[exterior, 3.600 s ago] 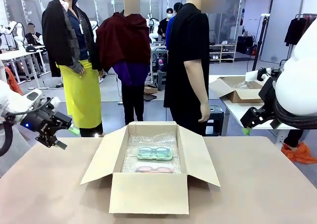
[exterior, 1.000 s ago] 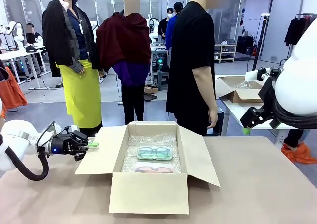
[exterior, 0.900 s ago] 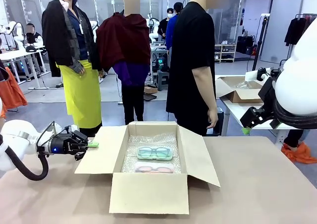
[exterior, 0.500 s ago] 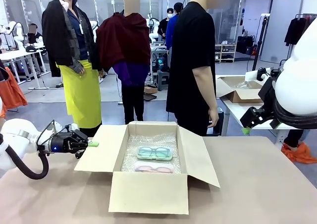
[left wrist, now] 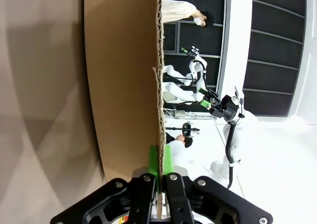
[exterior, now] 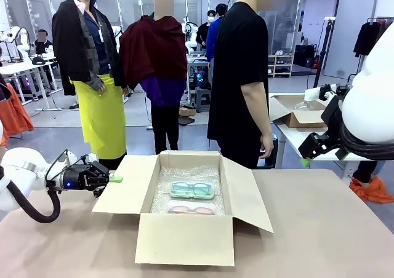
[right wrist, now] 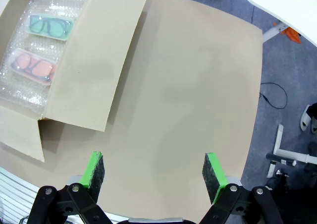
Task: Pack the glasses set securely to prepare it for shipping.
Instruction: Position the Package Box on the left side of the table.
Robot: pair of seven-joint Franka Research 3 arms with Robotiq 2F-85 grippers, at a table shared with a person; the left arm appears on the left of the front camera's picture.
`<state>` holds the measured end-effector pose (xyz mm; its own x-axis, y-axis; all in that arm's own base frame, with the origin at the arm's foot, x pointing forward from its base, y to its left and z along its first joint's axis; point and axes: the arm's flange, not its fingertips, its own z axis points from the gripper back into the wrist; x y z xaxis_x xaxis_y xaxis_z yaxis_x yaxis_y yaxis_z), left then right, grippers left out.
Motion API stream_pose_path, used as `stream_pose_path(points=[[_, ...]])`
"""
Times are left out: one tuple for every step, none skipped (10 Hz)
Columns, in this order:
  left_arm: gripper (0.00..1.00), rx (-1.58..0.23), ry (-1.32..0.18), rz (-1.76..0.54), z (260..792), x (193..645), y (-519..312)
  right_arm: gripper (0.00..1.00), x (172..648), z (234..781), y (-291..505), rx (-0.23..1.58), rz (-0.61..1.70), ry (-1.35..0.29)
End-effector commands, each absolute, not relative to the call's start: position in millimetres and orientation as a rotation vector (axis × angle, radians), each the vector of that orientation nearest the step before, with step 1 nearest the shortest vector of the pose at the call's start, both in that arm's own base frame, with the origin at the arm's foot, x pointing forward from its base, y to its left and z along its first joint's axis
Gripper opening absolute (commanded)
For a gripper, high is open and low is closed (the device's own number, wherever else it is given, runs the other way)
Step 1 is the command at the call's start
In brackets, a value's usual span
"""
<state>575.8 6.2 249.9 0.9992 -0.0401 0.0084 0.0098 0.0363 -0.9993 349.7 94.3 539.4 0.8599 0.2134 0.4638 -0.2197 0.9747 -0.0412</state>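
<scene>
An open cardboard box (exterior: 184, 238) stands mid-table, lined with bubble wrap (exterior: 184, 172). The glasses set lies inside: a mint-green pack (exterior: 192, 190) behind a pale pink pack (exterior: 191, 208); the right wrist view shows both, the mint-green pack (right wrist: 48, 26) and the pink pack (right wrist: 32, 65). My left gripper (exterior: 114, 178) is shut on the outer edge of the box's left flap (exterior: 126, 189); in the left wrist view the green pads (left wrist: 153, 159) pinch the flap's corrugated edge (left wrist: 159, 85). High at the right, my right gripper (right wrist: 154, 170) hangs open with nothing between its fingers.
A person in black (exterior: 237, 75) stands at the far side behind the box. The right flap (exterior: 246, 195) lies spread outward. Another open box (exterior: 295, 112) sits on a white table at the back right. Bare tabletop (right wrist: 198, 85) stretches right of the box.
The left arm came down from above the table to the left flap's edge, and its gripper shut on that edge. The right arm has not moved.
</scene>
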Motion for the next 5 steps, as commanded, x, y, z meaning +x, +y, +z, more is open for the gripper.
stream_pose_path(points=[[0.03,-1.509,0.023,-0.069,255.3,571.7,16.6,1.0,351.6,540.9,94.5,0.009,0.23,-0.488],[0.03,-1.488,-0.004,-0.091,257.1,568.8,28.0,1.0,351.6,540.9,94.5,0.009,0.23,-0.488],[0.03,-1.485,-0.012,-0.077,256.7,566.6,39.9,1.0,351.6,540.9,94.5,0.009,0.23,-0.488],[0.03,-1.488,-0.024,-0.069,256.7,565.8,55.6,1.0,351.6,540.9,94.5,0.009,0.23,-0.488],[0.03,-1.501,-0.033,-0.075,259.9,562.6,69.9,1.0,351.6,540.9,94.5,0.009,0.23,-0.488]])
